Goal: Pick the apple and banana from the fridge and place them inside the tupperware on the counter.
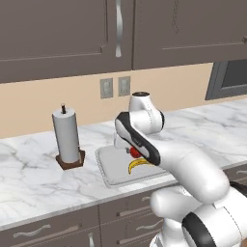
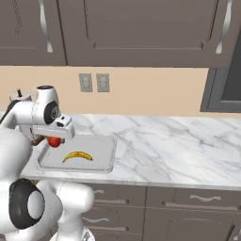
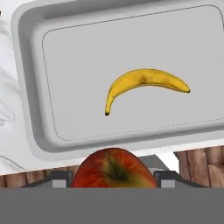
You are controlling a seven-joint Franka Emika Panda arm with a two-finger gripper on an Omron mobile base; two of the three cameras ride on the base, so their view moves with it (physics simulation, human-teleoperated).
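Glossy red apple (image 3: 114,168) pinched between the gripper (image 3: 114,178) fingers at bottom centre of the hand view, curved yellow banana (image 3: 144,86) lying mid-frame in the smooth grey round-cornered tupperware (image 3: 26,87); left base view adds the paper-towel roll (image 1: 66,136) on the veined marble counter (image 1: 29,178).

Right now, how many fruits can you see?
2: the curved yellow banana lies in the shallow light-grey tupperware tray; the glossy red apple sits in the end effector above it.
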